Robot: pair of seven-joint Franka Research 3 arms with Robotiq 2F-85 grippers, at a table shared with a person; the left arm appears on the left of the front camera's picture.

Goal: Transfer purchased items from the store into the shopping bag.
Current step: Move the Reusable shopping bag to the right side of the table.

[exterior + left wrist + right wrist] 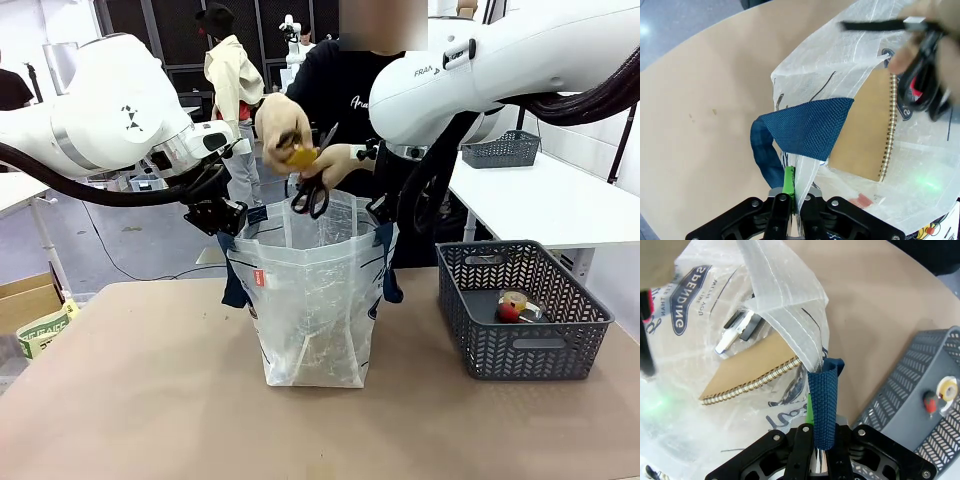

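The shopping bag (310, 290) stands upright mid-table, mouth held wide. My left gripper (238, 215) is shut on the bag's left rim (802, 172), beside a navy strap (807, 127). On the other side my right gripper (383, 208) is shut on the other navy strap (822, 405). Inside the bag lie a brown spiral notebook (865, 130) and a small white-and-black item (737, 330). Above the mouth the person's hands hold black-handled scissors (310, 195) and a yellow piece (300, 157).
A dark grey lattice basket (520, 345) stands at the right of the table, holding a tape roll (945, 390) and a small red item (509, 313). A second basket (500, 150) sits on a white table behind. Bare brown tabletop lies in front of the bag.
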